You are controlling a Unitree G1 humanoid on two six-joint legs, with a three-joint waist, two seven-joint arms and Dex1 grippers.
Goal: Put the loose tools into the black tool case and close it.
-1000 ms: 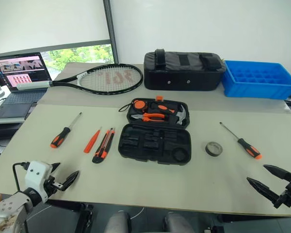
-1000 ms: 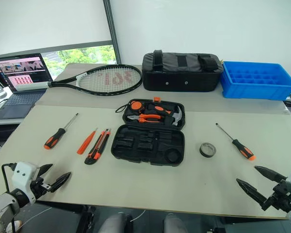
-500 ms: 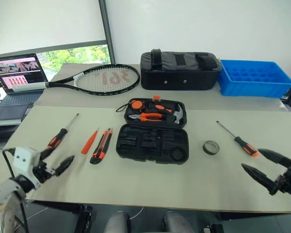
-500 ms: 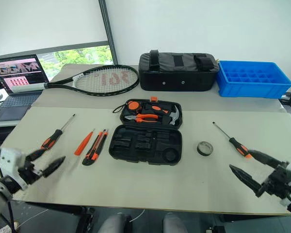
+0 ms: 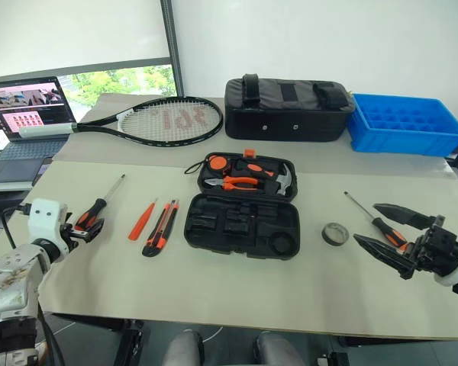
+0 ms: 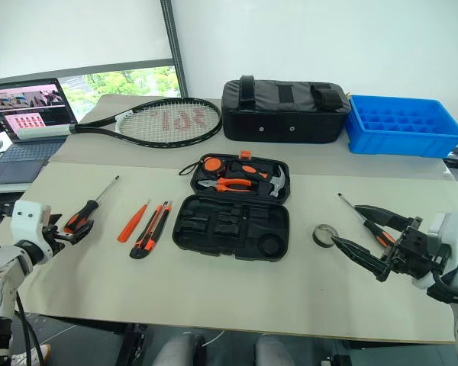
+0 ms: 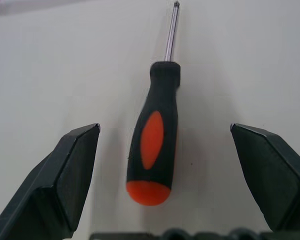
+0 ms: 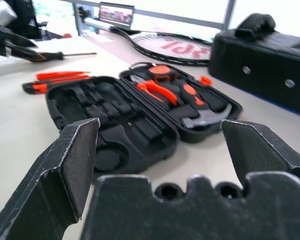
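Left gripper (image 7: 165, 165) fingers spread wide, empty, straddling the orange-and-black-handled steel-shaft screwdriver (image 7: 154, 145) lying flat on the beige worktop (image 5: 237, 290). Right gripper (image 5: 387, 229) likewise wide, empty. Screwdriver probably light, rigid; grip the rubbery handle, not the slick shaft.

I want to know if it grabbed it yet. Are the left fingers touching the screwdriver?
Apart. In the left wrist view, bare table shows between the screwdriver and each of the open fingers.

three screwdrivers (image 5: 94, 213), one utility knife (image 5: 161, 229), one tape roll (image 5: 336, 233), one tool case (image 5: 244, 216)
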